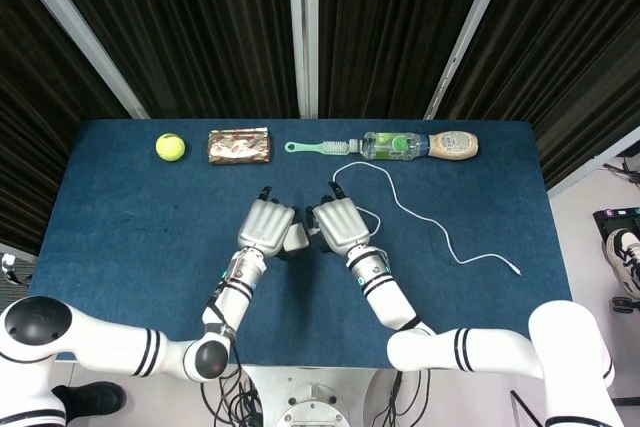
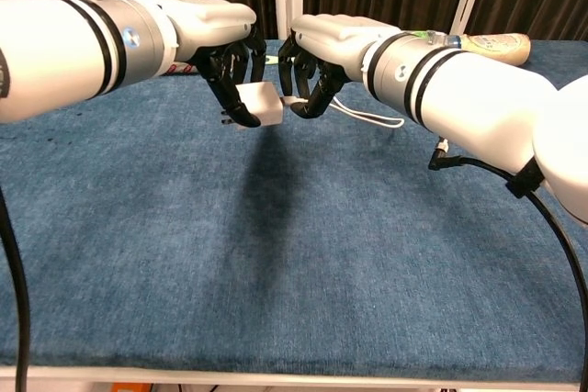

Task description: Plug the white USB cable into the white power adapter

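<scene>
Two robot hands meet above the middle of the tabletop (image 2: 138, 254). The left robot hand (image 2: 225, 52) grasps the adapter (image 2: 259, 103) in its fingertips, one flat face turned toward the right robot hand (image 2: 312, 61). That hand pinches the plug end of the cable (image 1: 440, 235), the plug lying roughly level and aimed at the adapter, just beside it. Whether it has entered the port I cannot tell; fingers cover the joint. The cable trails right across the cloth, its far end lying free.
</scene>
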